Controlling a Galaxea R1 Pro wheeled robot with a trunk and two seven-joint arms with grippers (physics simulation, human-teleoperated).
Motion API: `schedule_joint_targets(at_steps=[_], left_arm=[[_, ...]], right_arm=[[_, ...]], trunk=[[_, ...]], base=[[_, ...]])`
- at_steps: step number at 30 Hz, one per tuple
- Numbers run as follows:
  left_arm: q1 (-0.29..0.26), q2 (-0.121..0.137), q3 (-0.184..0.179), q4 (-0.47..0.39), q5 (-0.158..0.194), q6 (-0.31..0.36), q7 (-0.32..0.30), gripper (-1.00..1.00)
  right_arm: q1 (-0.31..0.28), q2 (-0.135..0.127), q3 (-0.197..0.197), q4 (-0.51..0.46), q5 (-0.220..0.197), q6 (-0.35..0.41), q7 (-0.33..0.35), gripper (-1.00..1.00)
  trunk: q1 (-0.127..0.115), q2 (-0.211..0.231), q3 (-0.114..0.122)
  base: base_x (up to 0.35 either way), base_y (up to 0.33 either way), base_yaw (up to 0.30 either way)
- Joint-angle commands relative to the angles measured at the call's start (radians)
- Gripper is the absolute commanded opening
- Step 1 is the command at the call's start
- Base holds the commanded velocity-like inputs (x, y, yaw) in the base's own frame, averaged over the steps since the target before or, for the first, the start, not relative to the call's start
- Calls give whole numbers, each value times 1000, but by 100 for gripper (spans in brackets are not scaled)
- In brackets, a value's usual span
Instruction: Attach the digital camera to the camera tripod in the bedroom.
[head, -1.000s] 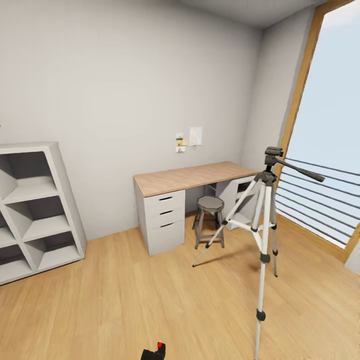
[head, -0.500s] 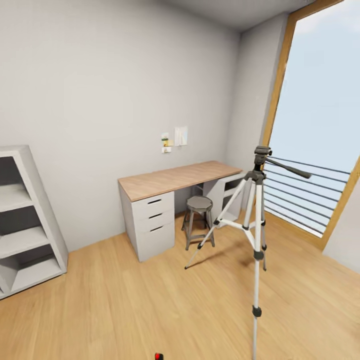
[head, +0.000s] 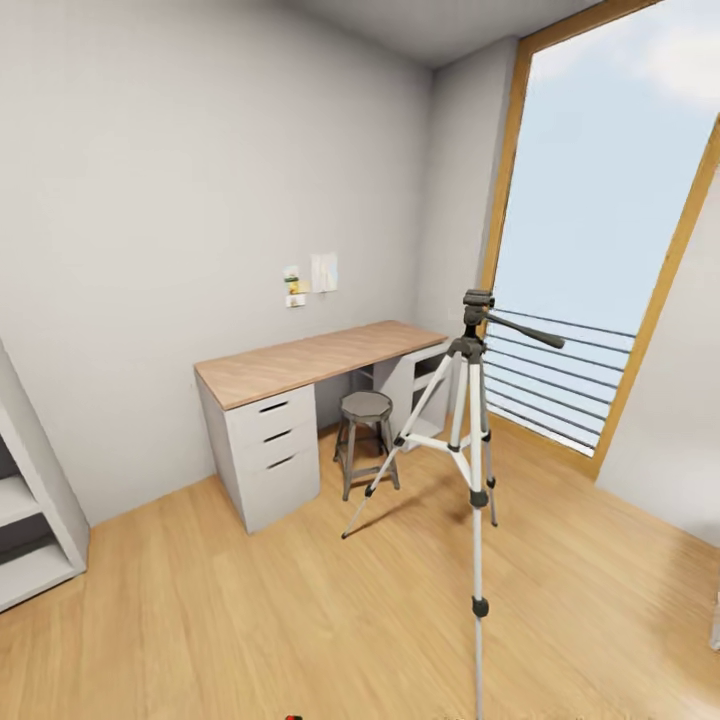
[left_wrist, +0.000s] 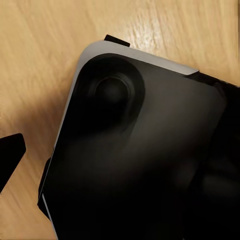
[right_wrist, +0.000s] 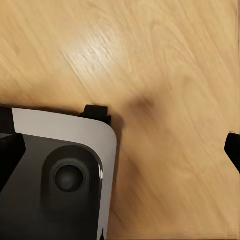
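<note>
The camera tripod (head: 470, 420) stands on the wood floor right of centre in the head view, silver-white legs spread, dark head (head: 478, 300) bare, black pan handle (head: 527, 331) pointing right. Of the digital camera, at most a tiny red speck (head: 292, 717) shows at the bottom edge. In the left wrist view my left gripper (left_wrist: 120, 160) hangs over my own black base (left_wrist: 150, 150), one fingertip (left_wrist: 11, 152) far out at the side, nothing held. In the right wrist view my right gripper (right_wrist: 122, 150) is spread wide over the floor, one fingertip (right_wrist: 234, 150) at the edge, nothing between.
A wood-topped white desk (head: 310, 360) with drawers stands against the back wall, a grey stool (head: 365, 405) in front of it. A tall wood-framed window (head: 600, 230) with a railing (head: 560, 390) is at the right. A grey shelf unit (head: 30, 500) is at the left edge.
The head view has swung to the right: tripod, desk and shelf all sit further left in the picture, more window shows, and the digital camera has slid down out of the bottom edge.
</note>
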Motion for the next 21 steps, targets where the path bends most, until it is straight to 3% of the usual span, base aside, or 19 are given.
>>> schedule_joint_targets(at_steps=[1,14,21], left_arm=[[0,0,1,-1,4,-2,0,100],[0,0,1,-1,4,-2,0,100],[0,0,1,-1,5,-2,0,100]], right_arm=[[-2,0,7,3,1,-6,2,100],[-2,0,7,3,2,-6,2,100],[-2,-2,8,2,7,-4,2,100]], trunk=[[0,-1,-1],[0,-1,-1],[0,-1,-1]], base=[[0,0,-241],[0,0,-234],[0,0,-73]])
